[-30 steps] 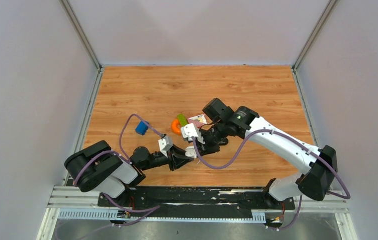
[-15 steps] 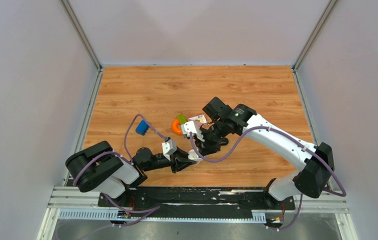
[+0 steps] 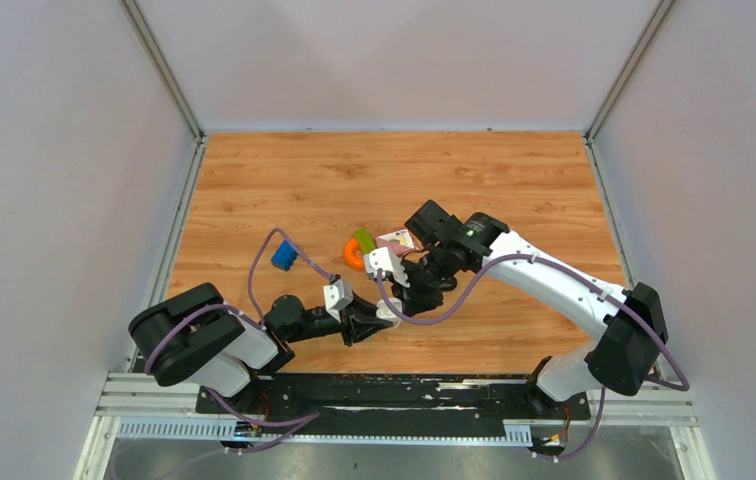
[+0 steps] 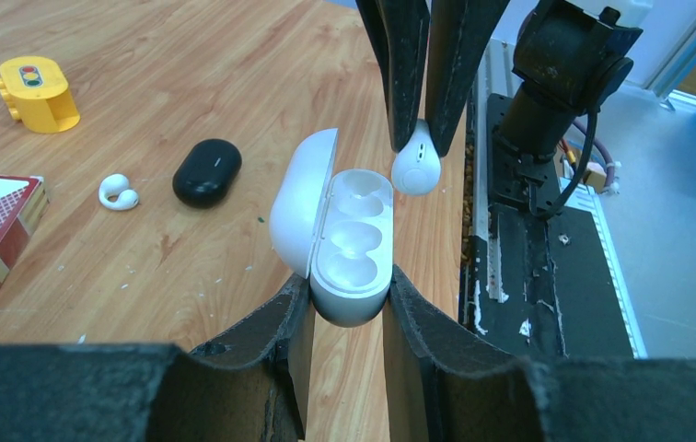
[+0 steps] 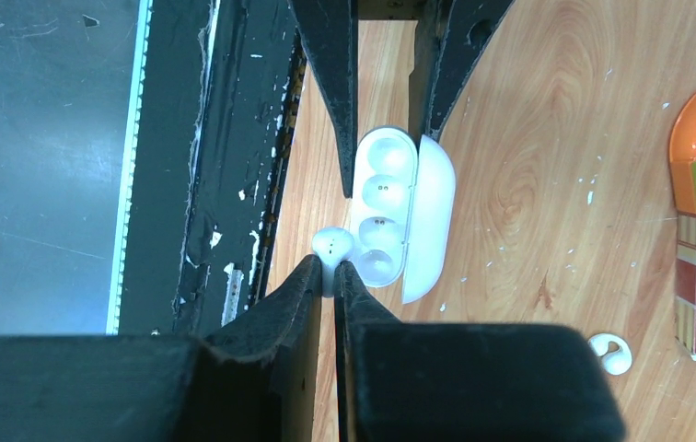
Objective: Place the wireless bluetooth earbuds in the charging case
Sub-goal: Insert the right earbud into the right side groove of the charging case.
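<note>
White earbud [image 5: 333,245] pinched in right gripper [image 5: 334,272], left gripper [image 4: 345,293] clamping open white case [image 4: 352,241]

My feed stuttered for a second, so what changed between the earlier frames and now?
The left gripper, shut on the open case, slid right toward the right gripper, then settled. The right gripper, pinching a white earbud, eased closer; the bud now hangs beside the case rim, unseated. Nothing visibly let go. The blue block and orange ring stayed put.
</note>
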